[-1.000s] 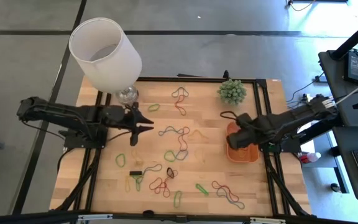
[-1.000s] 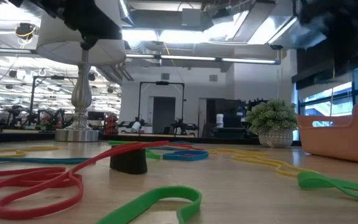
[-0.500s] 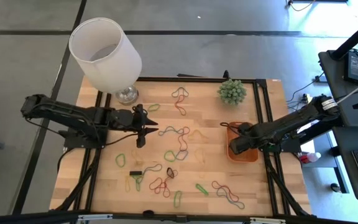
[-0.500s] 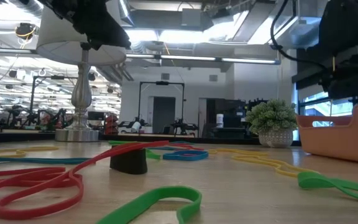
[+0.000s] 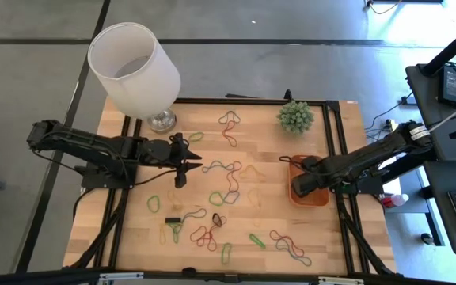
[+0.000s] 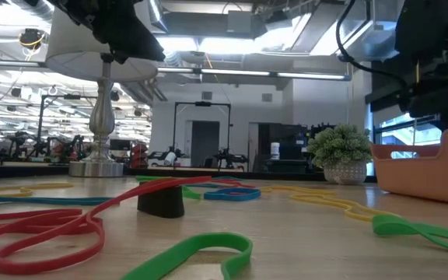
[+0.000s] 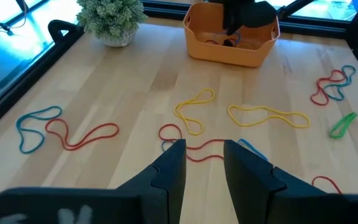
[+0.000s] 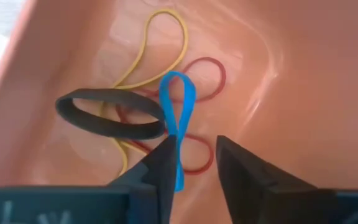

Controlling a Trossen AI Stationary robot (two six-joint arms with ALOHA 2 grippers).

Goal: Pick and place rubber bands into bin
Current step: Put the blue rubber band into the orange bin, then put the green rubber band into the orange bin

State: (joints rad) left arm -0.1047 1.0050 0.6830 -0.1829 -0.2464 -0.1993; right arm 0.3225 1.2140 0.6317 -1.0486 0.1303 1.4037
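Observation:
Several rubber bands (image 5: 229, 180) in red, green, yellow and blue lie scattered flat on the wooden table. The orange bin (image 5: 321, 198) stands at the table's right side. My right gripper (image 8: 194, 165) points down inside the bin (image 8: 291, 74), open, just above a blue band (image 8: 178, 102), a black band (image 8: 107, 113) and yellow and red ones on the bin's floor. My left gripper (image 7: 205, 157) hovers open above the table's middle left (image 5: 190, 166), over a red band (image 7: 197, 147) and clear of it. My right gripper's one finger (image 8: 164, 165) stands right against the near end of the blue band (image 8: 179, 169), which lies on the bin's floor. Whether the finger touches the band, I cannot tell. The blue band's near end shows between the two fingers.
A lamp with a white shade (image 5: 133, 67) stands at the far left corner, a small potted plant (image 5: 294, 115) at the far right near the bin. A small black block (image 5: 172, 219) sits among the bands toward the near edge.
My right gripper has sunk straight down into the bin. My left gripper has moved a little toward the table's right and then kept still. The bands on the table lie as before.

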